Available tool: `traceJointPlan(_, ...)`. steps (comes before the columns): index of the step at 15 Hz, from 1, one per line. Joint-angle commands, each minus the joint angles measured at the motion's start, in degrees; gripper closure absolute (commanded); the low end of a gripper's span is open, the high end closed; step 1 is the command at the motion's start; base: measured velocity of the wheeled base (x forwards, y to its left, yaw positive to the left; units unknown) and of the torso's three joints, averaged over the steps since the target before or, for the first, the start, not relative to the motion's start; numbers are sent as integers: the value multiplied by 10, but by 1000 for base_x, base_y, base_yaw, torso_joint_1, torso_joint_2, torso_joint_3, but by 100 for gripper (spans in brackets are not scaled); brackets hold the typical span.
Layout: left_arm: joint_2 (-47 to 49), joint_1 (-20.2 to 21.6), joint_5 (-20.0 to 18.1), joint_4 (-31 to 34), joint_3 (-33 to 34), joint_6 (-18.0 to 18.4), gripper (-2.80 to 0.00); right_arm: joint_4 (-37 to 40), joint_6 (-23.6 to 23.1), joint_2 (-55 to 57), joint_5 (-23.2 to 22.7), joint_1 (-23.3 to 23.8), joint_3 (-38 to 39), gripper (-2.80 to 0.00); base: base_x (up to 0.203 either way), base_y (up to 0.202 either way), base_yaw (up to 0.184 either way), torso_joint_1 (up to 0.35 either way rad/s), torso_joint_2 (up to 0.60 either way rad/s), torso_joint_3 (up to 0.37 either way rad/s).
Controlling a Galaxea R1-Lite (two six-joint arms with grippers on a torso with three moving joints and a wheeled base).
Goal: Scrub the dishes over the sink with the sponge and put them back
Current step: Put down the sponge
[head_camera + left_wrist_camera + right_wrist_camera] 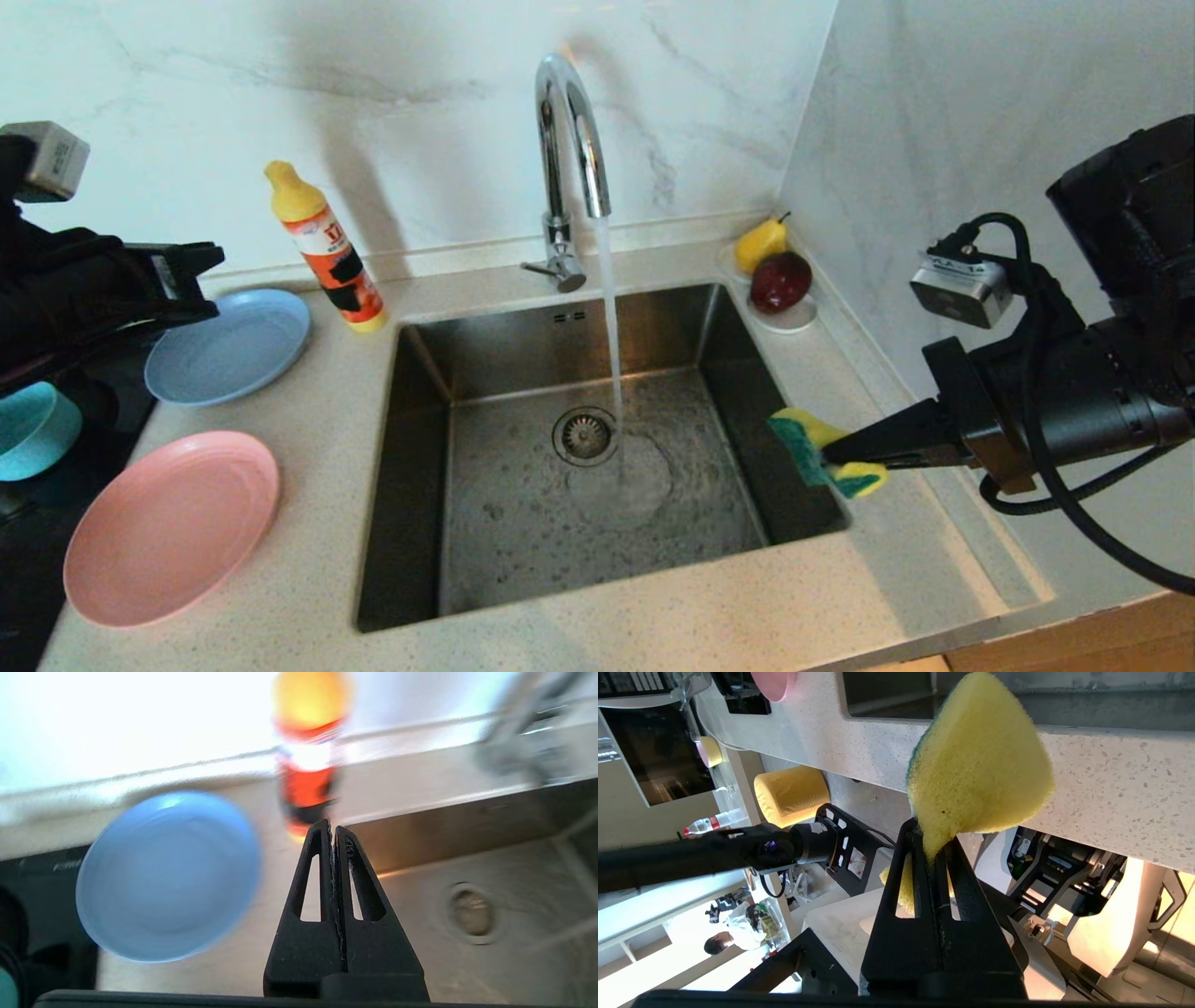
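Your right gripper [831, 455] is clamping the sponge [810, 444] at the sink's [597, 448] right rim, beside the water running from the tap [569, 140]. Your left gripper [332, 828], fingers pressed together and holding nothing, is hovering over the worktop [317, 485] near the light-blue plate [229, 345]. The pink plate [173, 527] and teal bowl [33, 429] are lying further left.

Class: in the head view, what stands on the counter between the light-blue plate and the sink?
An orange detergent bottle with a yellow cap stands between the light-blue plate and the sink, as the head view shows.
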State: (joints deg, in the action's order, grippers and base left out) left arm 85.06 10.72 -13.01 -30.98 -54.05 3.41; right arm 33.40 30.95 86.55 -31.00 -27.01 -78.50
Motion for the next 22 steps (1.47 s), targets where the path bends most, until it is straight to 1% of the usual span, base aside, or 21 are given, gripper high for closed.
traceJointPlan(1,-130,-36,6,-1,58,2,0,2,2,3,-2,-1,2,0,0,0,0,0,0,0)
traceJointPlan(3,-231,-50,-2,12,105,2,0,3,1,2,-1,-1,4,0,0,0,0,0,0,0)
traceJointPlan(4,-285,-55,-15,33,125,3,0,2,0,-3,-1,-1,11,0,0,0,0,0,0,0)
traceJointPlan(5,-335,-58,-34,66,140,3,0,1,0,-5,-1,-1,14,0,0,0,0,0,0,0)
traceJointPlan(7,-420,-61,-73,153,162,3,0,1,0,-9,-2,-1,14,0,0,0,0,0,0,0)
traceJointPlan(8,-456,-63,-92,184,177,4,0,1,0,-9,-1,-1,14,0,0,0,0,0,0,0)
traceJointPlan(9,-486,-63,-115,202,193,3,0,1,-1,-8,-1,-1,15,0,0,0,0,0,0,0)
traceJointPlan(11,-530,-64,-162,218,230,-1,0,0,0,-2,0,3,11,0,0,0,0,0,0,0)
traceJointPlan(12,-539,-64,-168,219,238,-2,0,0,0,2,-1,9,8,0,0,0,0,0,0,0)
traceJointPlan(13,-549,-64,-165,220,244,-2,0,0,0,8,-1,12,6,0,0,0,0,0,0,0)
traceJointPlan(14,-559,-67,-153,216,263,-2,0,0,1,10,0,13,6,0,0,0,0,0,0,0)
traceJointPlan(15,-568,-73,-114,210,285,6,0,0,1,18,0,13,5,0,0,0,0,0,0,0)
traceJointPlan(16,-574,-84,-65,197,311,17,0,-5,2,26,0,13,3,0,0,0,0,0,0,0)
traceJointPlan(17,-581,-90,-33,180,340,27,0,-10,3,28,0,12,4,0,0,0,0,0,0,0)
traceJointPlan(18,-591,-93,-9,154,378,38,0,-11,3,27,-1,10,4,0,0,0,0,0,0,0)
traceJointPlan(20,-616,-95,25,101,448,49,0,-11,3,24,-1,6,11,0,0,0,0,0,0,0)
traceJointPlan(22,-665,-96,54,90,490,50,0,-11,4,16,-2,5,20,0,0,0,0,0,0,0)
